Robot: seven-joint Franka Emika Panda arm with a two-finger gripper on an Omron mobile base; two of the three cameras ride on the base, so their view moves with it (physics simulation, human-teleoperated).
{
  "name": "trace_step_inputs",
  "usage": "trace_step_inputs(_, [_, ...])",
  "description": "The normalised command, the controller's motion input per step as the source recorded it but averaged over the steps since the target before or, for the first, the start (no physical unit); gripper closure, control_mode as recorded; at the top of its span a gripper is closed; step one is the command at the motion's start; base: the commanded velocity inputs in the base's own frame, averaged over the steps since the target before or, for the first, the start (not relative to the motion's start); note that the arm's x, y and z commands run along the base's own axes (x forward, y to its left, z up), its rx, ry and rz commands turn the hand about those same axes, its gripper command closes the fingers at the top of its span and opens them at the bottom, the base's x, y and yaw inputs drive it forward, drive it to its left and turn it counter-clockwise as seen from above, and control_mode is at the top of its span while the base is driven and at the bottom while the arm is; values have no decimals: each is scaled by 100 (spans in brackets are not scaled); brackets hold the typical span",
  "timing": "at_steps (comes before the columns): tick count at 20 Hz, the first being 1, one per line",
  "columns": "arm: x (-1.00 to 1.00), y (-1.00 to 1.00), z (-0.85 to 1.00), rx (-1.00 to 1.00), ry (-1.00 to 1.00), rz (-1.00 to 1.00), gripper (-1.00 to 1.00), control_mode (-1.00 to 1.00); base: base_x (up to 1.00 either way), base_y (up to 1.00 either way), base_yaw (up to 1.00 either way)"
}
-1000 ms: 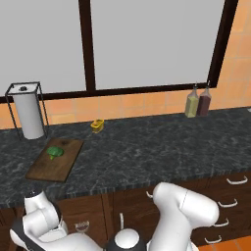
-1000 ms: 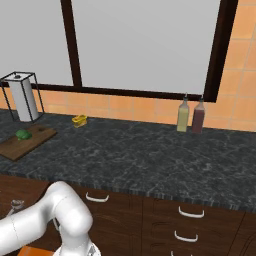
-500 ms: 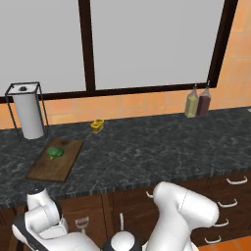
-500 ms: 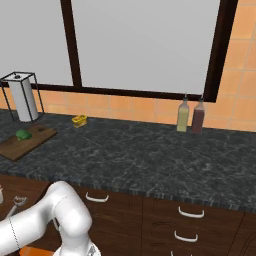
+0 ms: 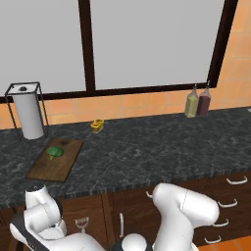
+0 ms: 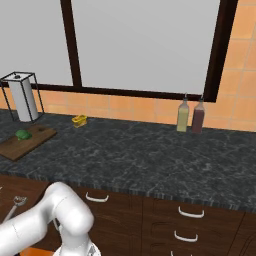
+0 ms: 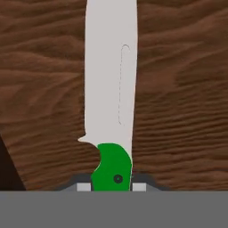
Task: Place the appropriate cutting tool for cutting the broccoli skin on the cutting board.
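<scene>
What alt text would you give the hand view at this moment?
A knife with a pale silver blade and bright green handle fills the middle of the picture, blade pointing up, over dark brown wood grain. The handle sits between the gripper's fingers at the bottom edge.

On the counter (image 5: 147, 152), the cutting board (image 5: 54, 159) lies toward the 9 o'clock end in the left base view, with the broccoli (image 5: 55, 152) on its far half. Behind the board, at about 11 o'clock from it, stands the paper towel holder (image 5: 27, 112) by the wall. A small object (image 5: 97, 125) sits at 1 o'clock from the board, near the wall. Two bottles (image 5: 197, 101) stand side by side, with a small gap between them, far along toward 3 o'clock. Drawers (image 6: 185, 225) run below the counter's front edge. In the hand view, the knife (image 7: 111, 98) points to 12 o'clock over a wooden surface (image 7: 182, 89).
</scene>
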Motion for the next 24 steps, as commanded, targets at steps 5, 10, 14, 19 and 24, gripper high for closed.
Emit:
trace_step_inputs(5, [-64, -2, 100, -8, -8, -30, 100, -100, 0, 0, 0])
trace_step_inputs(10, [-80, -9, 100, -6, -9, -33, 100, -100, 0, 0, 0])
trace_step_inputs(14, [-37, -12, 100, -7, -3, -29, 100, -100, 0, 0, 0])
trace_step_inputs(19, [-8, -18, 100, -10, -2, -29, 100, -100, 0, 0, 0])
trace_step_inputs(24, [6, -7, 100, -15, -4, -25, 100, -100, 0, 0, 0])
